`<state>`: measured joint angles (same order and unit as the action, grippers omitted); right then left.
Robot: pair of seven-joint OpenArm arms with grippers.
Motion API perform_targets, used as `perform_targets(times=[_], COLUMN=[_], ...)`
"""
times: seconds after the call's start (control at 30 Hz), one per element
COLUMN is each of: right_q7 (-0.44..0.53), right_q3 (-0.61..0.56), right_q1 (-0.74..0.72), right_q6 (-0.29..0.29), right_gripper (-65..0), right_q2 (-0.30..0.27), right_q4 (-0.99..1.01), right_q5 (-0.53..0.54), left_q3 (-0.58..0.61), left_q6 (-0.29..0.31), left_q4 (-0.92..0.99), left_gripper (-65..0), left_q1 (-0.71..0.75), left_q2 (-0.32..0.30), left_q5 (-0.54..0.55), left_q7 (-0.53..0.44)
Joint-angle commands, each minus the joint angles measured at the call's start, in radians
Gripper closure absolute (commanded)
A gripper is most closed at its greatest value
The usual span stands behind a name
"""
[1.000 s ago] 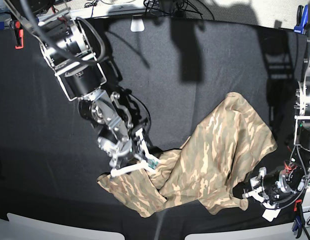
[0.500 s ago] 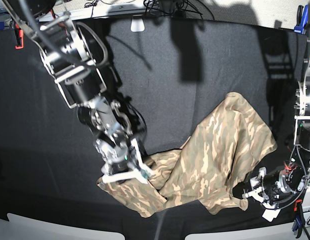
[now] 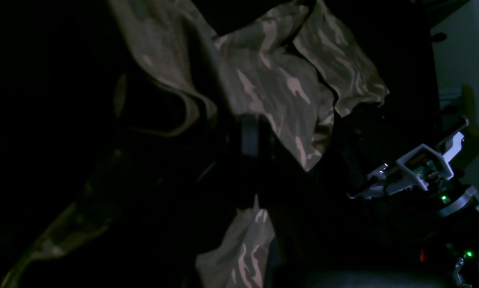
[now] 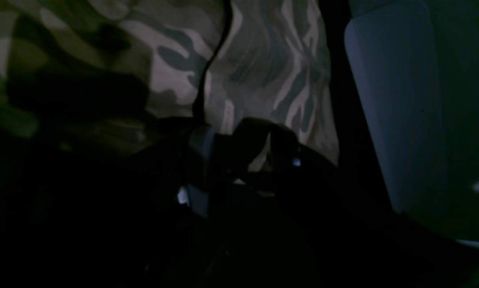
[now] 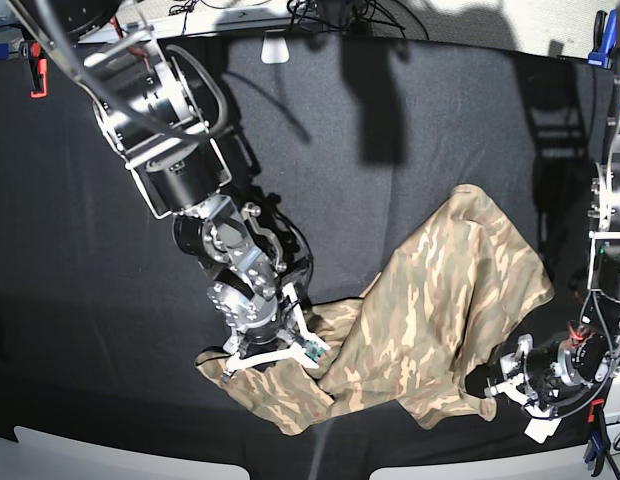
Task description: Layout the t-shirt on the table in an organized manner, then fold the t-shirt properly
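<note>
The wide desk (image 5: 410,150), spread with matte black cloth and clamped at its edges, takes up nearly the whole base view and is far larger than anything on it. On it lies the soft camouflage t-shirt (image 5: 440,300) in tan, cream and olive, a rumpled diagonal heap with folds lying over one another; it runs from under the right pincer (image 5: 270,358) across to the left pincer (image 5: 498,388), with one broad flap spread away from both.

The right pincer hangs just above, perhaps touching, the shirt's near-left corner, its pale fingers spread about halfway. Whether any cloth lies between them cannot be told: its wrist view shows print (image 4: 263,80) right beyond the dark fingers and little more. The left pincer is closed at the shirt's near-right hem; that it pinches cloth seems likely, but its own view is too dark to confirm.

Judged risks:
- Thin, limp fabric may slip from a shallow pinch, so a corner drops as the arms draw apart.
- The right pincer may catch two layers at the overlap, and the bunching would only be dragged along.
- It may also snag the black desk cover beneath, lifting it with the shirt.
- Uneven pulling would twist the body rather than flatten it.
</note>
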<state>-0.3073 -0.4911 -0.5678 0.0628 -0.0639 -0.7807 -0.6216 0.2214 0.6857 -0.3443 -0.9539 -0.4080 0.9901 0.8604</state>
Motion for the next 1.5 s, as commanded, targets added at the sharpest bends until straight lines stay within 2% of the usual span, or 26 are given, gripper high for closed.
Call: perform_targets(times=[0.0, 0.1, 0.13, 0.17, 0.23, 0.27, 0.63, 0.67, 0.77, 0.83, 0.97, 1.13, 1.33, 1.47], right_q7=[0.011, 0.007, -0.003, -0.02, -0.047, -0.061, -0.087, -0.086, -0.085, -0.086, -0.086, -0.101, -0.146, -0.146], right_q3=[0.003, 0.004, 0.004, 0.004, 0.004, 0.003, 0.003, 0.003, 0.003, 0.003, 0.004, 0.004, 0.003, 0.003], right_q1=[-0.035, -0.035, -0.035, -0.035, -0.035, -0.036, -0.035, -0.035, -0.036, -0.037, -0.037, -0.043, -0.079, -0.103], right_q6=[-0.022, -0.021, -0.021, -0.021, -0.021, -0.021, -0.021, -0.021, -0.022, -0.031, -0.053, -0.11, -0.153, -0.133], right_gripper=[-21.5, -21.1, -18.8, -14.7, -2.4, 0.0, 0.0, -2.9, -24.1, -32.0, -33.2, -33.2, -33.1, -33.1], right_q2=[0.003, 0.003, 0.003, 0.003, 0.003, 0.003, 0.003, 0.003, 0.0, -0.008, -0.041, -0.084, -0.077, -0.055], right_q4=[-0.016, -0.016, -0.016, -0.016, -0.016, -0.016, -0.018, -0.018, -0.018, -0.018, -0.018, -0.018, -0.018, -0.018], right_q5=[-0.006, 0.01, 0.028, 0.045, 0.061, 0.061, 0.043, 0.027, -0.048, -0.06, -0.06, -0.06, -0.06, -0.048], left_q3=[-0.005, -0.005, -0.005, -0.005, -0.005, -0.005, -0.005, -0.005, -0.005, -0.005, -0.005, -0.005, -0.005, -0.005], left_q6=[0.012, 0.012, 0.012, 0.012, 0.012, 0.012, 0.012, 0.012, 0.012, 0.012, 0.012, 0.012, 0.012, 0.012], left_q4=[-0.016, -0.016, -0.016, -0.016, -0.016, -0.016, -0.016, -0.016, -0.016, -0.016, -0.016, -0.016, -0.016, -0.016], left_gripper=[0.0, 0.0, 0.0, 0.0, 0.0, 0.0, 0.0, 0.0, 0.0, 0.0, 0.0, 0.0, 0.0, 0.0], left_q1=[-0.043, -0.043, -0.043, -0.043, -0.043, -0.043, -0.043, -0.043, -0.043, -0.043, -0.043, -0.043, -0.043, -0.043], left_q2=[-0.008, -0.008, -0.008, -0.008, -0.008, -0.008, -0.008, -0.008, -0.008, -0.008, -0.008, -0.008, -0.008, -0.008], left_q5=[0.024, 0.024, 0.024, 0.024, 0.024, 0.024, 0.024, 0.024, 0.024, 0.024, 0.024, 0.024, 0.024, 0.024], left_q7=[-0.024, -0.024, -0.024, -0.023, -0.024, -0.024, -0.024, -0.024, -0.024, -0.023, -0.023, -0.024, -0.024, -0.024])
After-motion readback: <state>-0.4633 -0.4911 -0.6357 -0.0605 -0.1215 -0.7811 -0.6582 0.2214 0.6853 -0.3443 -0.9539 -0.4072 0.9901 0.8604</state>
